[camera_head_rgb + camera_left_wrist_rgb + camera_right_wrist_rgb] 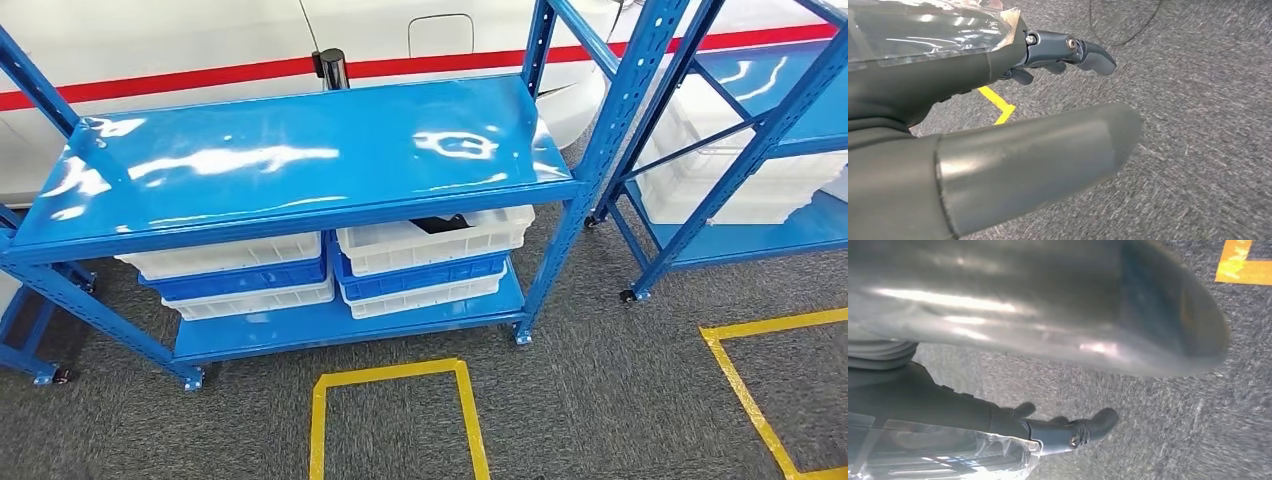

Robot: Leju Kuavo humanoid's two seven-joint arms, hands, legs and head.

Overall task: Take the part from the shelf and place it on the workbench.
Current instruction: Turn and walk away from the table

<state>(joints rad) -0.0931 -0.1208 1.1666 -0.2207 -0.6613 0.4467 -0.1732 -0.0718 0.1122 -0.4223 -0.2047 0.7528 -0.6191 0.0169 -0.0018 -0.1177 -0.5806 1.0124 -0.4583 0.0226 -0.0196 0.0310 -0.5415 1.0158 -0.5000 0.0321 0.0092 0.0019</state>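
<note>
Two hands hang over grey carpet [600,400], each seen from its own wrist camera: the left hand [1013,135] has its thick thumb stretched out and its dark fingers [1083,50] extended apart from it, with nothing between them; the right hand [1048,365] lies the same way, thumb and fingers [1083,430] spread and empty. Yellow floor tape [395,400] outlines a square on the carpet just in front of the blue shelf [300,160], with a second taped outline off to the shelf's right. Under the shelf's glossy top board, on its lower board, stand two stacks of crates: a left stack [235,275] and a right stack [425,260], each white over blue over white. The part [440,224], a dark shape mostly hidden by the top board, lies in the uppermost white crate of the right stack. To the right of the shelf stands a second blue rack [740,140] holding white bins [720,170]. Behind the shelf runs a white body with a red stripe [200,75], and a small black post [332,68] rises at the shelf's back edge.
</note>
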